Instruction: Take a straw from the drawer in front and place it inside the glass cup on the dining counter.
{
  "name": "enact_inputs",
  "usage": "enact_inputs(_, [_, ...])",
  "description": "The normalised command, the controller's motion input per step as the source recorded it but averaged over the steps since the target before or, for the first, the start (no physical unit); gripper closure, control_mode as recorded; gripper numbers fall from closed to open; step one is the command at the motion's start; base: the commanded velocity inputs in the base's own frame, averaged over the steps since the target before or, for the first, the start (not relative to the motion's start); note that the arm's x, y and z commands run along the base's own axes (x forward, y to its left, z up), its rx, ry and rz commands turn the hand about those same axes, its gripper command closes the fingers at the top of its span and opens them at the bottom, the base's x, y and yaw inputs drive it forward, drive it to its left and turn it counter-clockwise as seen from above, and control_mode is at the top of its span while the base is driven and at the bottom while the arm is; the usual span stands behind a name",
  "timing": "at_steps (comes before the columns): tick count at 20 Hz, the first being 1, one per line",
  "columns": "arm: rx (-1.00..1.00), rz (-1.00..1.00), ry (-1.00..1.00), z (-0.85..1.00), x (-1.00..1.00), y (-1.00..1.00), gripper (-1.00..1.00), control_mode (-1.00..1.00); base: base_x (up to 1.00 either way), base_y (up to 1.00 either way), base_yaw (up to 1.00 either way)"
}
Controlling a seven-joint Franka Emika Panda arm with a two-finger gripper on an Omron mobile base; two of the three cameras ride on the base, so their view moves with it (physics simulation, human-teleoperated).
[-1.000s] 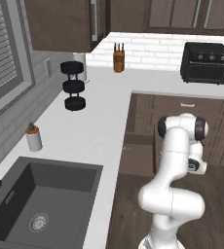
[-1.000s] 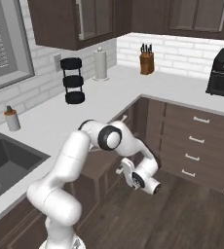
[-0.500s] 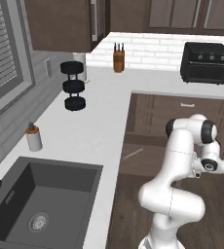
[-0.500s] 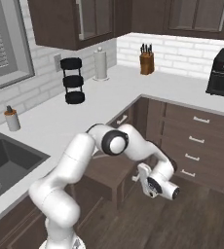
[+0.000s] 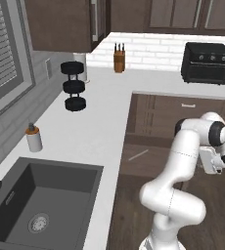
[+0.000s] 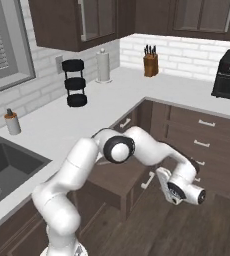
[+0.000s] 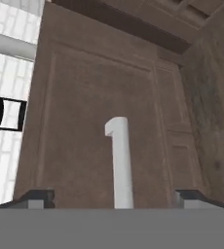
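The drawer (image 5: 151,157) under the counter's corner stands pulled out, and the thin pale straw (image 5: 138,155) lies slanted on its floor. In the right base view the drawer (image 6: 118,176) juts toward the floor with its small pale handle (image 6: 148,180) on the front. My gripper (image 6: 163,181) sits right at that handle. In the hand view the pale handle (image 7: 120,158) runs up the dark brown drawer front (image 7: 80,121), between my fingertips (image 7: 36,197), which stand wide apart and clear of it. My gripper (image 7: 115,197) is open and holds nothing. The glass cup and the dining counter are out of view.
On the white L-shaped counter (image 5: 95,122) stand a black three-tier rack (image 5: 73,85), a knife block (image 5: 118,59), a black toaster oven (image 5: 206,62) and a brown-capped bottle (image 5: 33,138). A dark sink (image 5: 41,205) lies at lower left. More drawers (image 6: 202,135) line the right cabinet.
The hand has drawn back from the cabinet and the drawer has come out with it. The jaws have opened off the handle.
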Motion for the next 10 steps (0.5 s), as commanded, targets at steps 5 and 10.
enact_inputs(5, [-0.31,-0.03,-0.02,1.0,-0.39,0.09,-1.0,-1.0,0.0,0.0,0.0])
enact_inputs(10, [-0.38,-0.01,0.01,1.0,-0.02,0.57,-1.0,-1.0,0.0,0.0,0.0])
